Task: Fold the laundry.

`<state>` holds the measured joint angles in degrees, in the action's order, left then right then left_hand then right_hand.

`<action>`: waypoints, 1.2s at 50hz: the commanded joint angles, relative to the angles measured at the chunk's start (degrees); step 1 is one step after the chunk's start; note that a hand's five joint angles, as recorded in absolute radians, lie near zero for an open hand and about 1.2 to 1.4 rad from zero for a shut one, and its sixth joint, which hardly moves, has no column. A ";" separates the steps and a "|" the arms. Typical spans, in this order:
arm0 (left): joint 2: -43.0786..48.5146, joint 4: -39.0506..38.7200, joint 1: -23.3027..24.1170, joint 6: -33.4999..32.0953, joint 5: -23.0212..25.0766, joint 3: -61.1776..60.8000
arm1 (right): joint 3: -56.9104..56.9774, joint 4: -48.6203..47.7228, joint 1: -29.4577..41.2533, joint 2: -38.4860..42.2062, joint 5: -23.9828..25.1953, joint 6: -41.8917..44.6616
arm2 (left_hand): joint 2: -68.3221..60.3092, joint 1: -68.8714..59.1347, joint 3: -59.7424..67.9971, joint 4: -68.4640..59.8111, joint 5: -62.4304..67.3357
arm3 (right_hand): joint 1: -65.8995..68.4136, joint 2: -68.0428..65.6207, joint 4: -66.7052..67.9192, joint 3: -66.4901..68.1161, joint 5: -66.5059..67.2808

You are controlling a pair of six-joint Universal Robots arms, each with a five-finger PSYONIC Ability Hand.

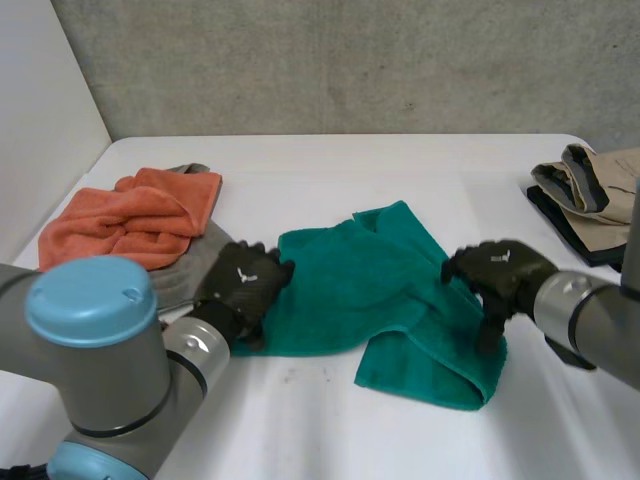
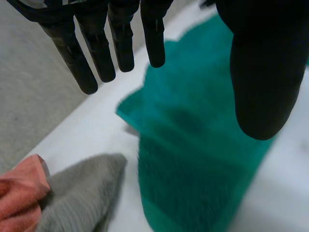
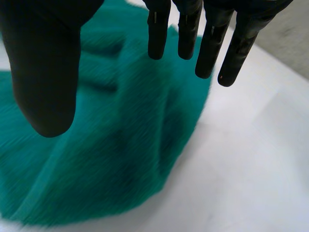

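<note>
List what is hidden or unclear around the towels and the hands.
1. Head view: the left hand covers the green towel's left edge; contact there cannot be told.
2. Head view: the orange towel and the left hand hide much of the grey cloth.
3. Head view: the folded clothes are cut off by the edge.
4. Right wrist view: the green towel is blurred; its folds cannot be read.

Rumpled green towel (image 1: 350, 290) lies flat, partly folded over itself.
</note>
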<state>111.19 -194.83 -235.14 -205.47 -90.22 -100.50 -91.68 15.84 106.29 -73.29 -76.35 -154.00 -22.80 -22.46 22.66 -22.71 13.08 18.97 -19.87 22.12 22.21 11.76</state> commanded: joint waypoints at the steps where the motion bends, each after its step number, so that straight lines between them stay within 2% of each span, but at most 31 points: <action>1: 3.42 -1.34 -0.67 -7.75 -0.04 1.01 | -9.30 -5.90 -0.47 -2.82 3.75 2.21 | -3.40 -3.74 3.54 -3.49 3.11 | 8.27 -7.37 5.12 5.03 5.48; 8: 6.14 -1.43 -1.37 -8.72 -0.13 2.15 | -15.01 -11.70 -0.56 -3.87 4.28 2.30 | -2.22 -2.56 2.36 -2.31 1.93 | 8.10 -7.21 4.95 4.86 5.31; 19: 8.52 -1.60 -1.63 -8.72 -0.04 2.77 | -17.57 -16.19 -1.26 -3.70 4.36 2.39 | -0.70 -1.04 0.84 -0.79 0.41 | 8.27 -7.37 5.12 5.03 5.48; 38: 12.48 -2.22 -2.51 -8.81 -0.04 6.28 | -17.92 -17.07 -2.41 -3.61 4.36 2.65 | -8.27 -8.61 8.41 -8.36 7.98 | 8.44 -7.54 5.29 5.20 5.65; 46: 12.39 -5.82 -2.86 -8.81 -0.04 6.90 | -18.27 -17.43 -2.32 -3.61 4.36 2.83 | -8.95 -9.29 9.08 -9.04 8.66 | 8.44 -7.54 5.28 5.20 5.65; 53: 13.09 -5.73 -3.04 -8.90 0.13 7.95 | -18.27 -17.43 -2.41 -3.61 4.36 2.83 | -17.68 -18.02 17.82 -17.77 17.39 | 8.44 -7.54 5.29 5.20 5.65; 60: 13.97 -5.29 -3.04 -8.81 0.40 8.48 | -18.45 -17.34 -2.41 -3.52 4.28 2.83 | -19.38 -19.72 19.52 -19.47 19.09 | 8.94 -8.05 5.79 5.70 6.15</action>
<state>124.70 -200.59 -238.25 -214.34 -89.96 -92.38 -109.99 -1.58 103.90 -76.85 -72.01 -151.16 -36.45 -36.66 36.38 -36.47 28.44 19.20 -19.88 22.46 22.51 12.43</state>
